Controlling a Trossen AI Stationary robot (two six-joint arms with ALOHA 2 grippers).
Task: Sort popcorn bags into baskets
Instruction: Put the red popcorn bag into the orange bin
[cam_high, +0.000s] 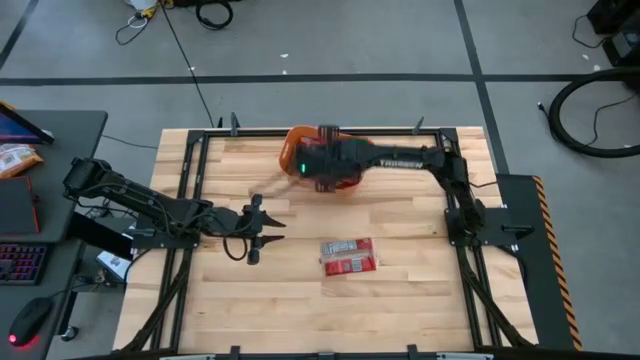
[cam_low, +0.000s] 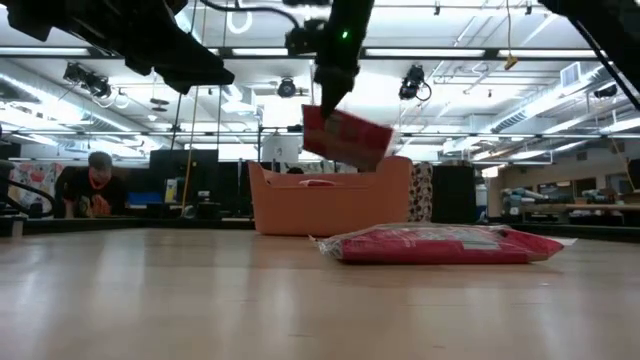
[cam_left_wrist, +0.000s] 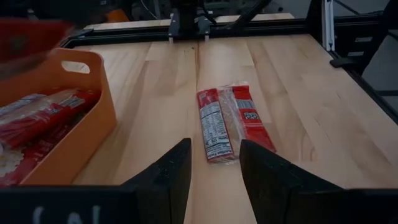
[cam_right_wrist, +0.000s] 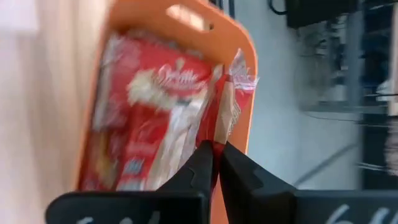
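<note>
A: Count on the flat red popcorn packets?

B: One lies on the pale wooden table (cam_high: 400, 310), the lone red packet (cam_high: 347, 256), flat, white and yellow print up, near the table's middle and well apart from the tub. In the left wrist view it shows as a folded packet with two panels side by side, just ahead of that arm's fingers.

A: And the tub?

B: One orange plastic rectangular tub (cam_low: 380, 200) with rounded corners and a handle slot, at the far side of the table. Several red packets lie inside it (cam_left_wrist: 37, 124); overlapping, so no exact count.

A: Right arm?

B: The right gripper (cam_right_wrist: 217, 163) hangs above the tub, jaws clenched on the edge of one more red packet, the held packet (cam_low: 347, 135). From table height it dangles tilted over the tub's rim, clear of the contents.

A: Left arm?

B: The left gripper (cam_high: 262, 230) waits well above the table, left of the lone packet, jaws parted and holding nothing.

A: Anything beyond the table?

B: One person (cam_low: 88, 185) bent over a desk in the room behind.
</note>
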